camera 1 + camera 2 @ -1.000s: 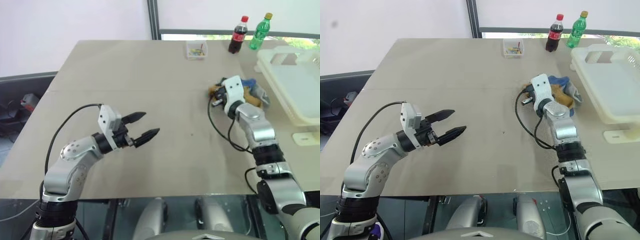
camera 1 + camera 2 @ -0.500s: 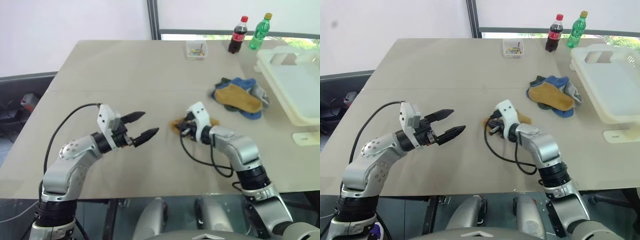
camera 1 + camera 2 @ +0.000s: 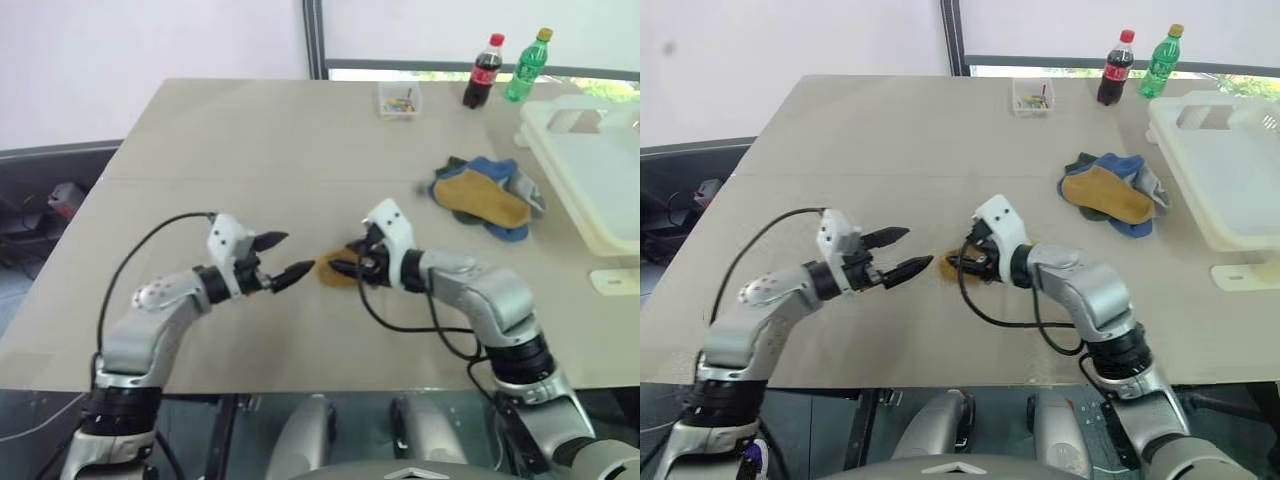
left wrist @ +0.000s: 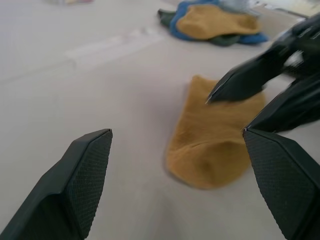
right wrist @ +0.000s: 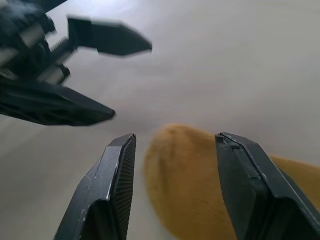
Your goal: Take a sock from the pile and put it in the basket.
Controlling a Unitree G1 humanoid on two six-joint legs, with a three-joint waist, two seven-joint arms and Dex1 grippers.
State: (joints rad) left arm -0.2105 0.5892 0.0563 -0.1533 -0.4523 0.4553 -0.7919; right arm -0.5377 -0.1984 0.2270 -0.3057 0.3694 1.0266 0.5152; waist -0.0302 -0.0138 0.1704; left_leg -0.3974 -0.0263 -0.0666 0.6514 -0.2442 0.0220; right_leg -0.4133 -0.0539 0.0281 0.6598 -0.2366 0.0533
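A plain beige table (image 3: pixel 250 140) carries everything. Near its middle lies a single mustard-yellow sock (image 4: pixel 212 135), flat on the surface and well apart from the pile (image 3: pixel 485 195) — a small heap of blue, grey, dark and mustard socks toward the right. Just beyond the pile, at the right edge, sits the cream-white basket (image 3: pixel 590 215). Along the far edge stand a small clear plastic box (image 3: pixel 399 99), a dark cola bottle (image 3: pixel 481 70) with a red cap and a green bottle (image 3: pixel 526 64) — both upright, side by side.
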